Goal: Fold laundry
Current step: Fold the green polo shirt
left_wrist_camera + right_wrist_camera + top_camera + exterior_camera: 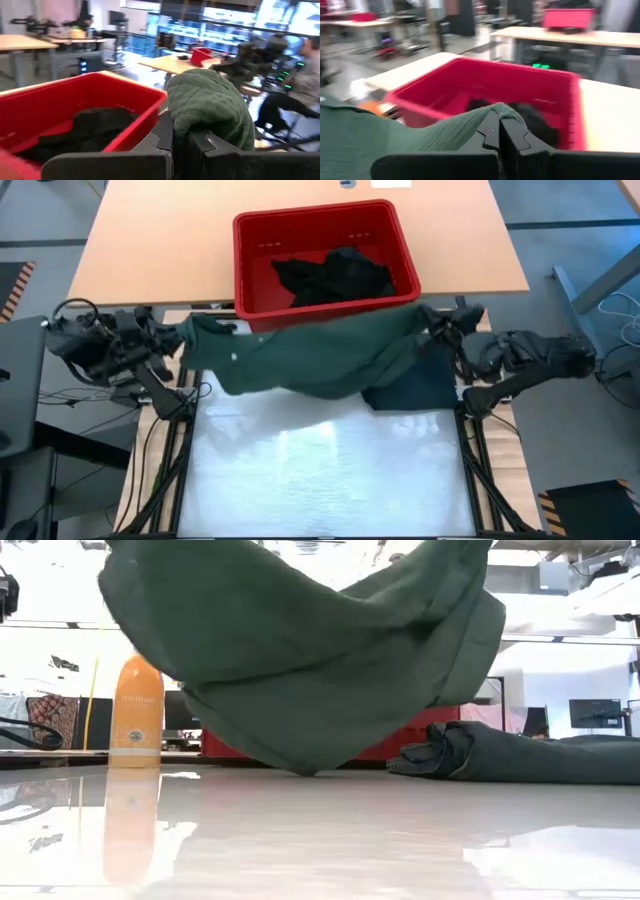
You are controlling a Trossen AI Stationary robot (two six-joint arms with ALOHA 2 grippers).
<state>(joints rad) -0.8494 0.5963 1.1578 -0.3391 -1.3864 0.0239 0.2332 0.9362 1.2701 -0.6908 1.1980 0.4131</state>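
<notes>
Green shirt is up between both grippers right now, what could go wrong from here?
1. The green shirt hangs in a sagging bunch between the left gripper and right gripper, each shut on a small pinch of cloth, so a corner may slip out.
2. Its lowest fold touches the table and may drag and crease.
3. It hangs right by the red bin and over another dark garment, so it could snag the rim or pull that piece along.

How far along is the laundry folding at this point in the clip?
Early. Done: one green shirt is out of the red bin. In hand: the left gripper and right gripper each pinch an end, holding it stretched above the table. Left: spreading and folding it, plus the black garments in the bin.
</notes>
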